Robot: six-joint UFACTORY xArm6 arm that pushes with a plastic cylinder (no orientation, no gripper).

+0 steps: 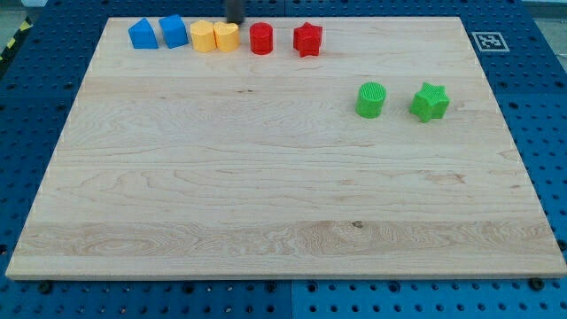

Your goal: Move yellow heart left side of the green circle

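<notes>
The yellow heart [227, 36] sits in a row of blocks near the view's top edge of the wooden board, touching a yellow pentagon-like block [204, 37] on its left. The green circle [371, 99] stands at the view's right, well below and right of the heart. My tip [236, 21] shows at the view's top, just above and slightly right of the yellow heart, close to its upper edge.
A green star [430, 102] lies right of the green circle. The top row also holds two blue blocks [142, 34] [174, 31], a red circle [261, 39] and a red star [307, 39]. A marker tag [488, 41] is off the board's top right.
</notes>
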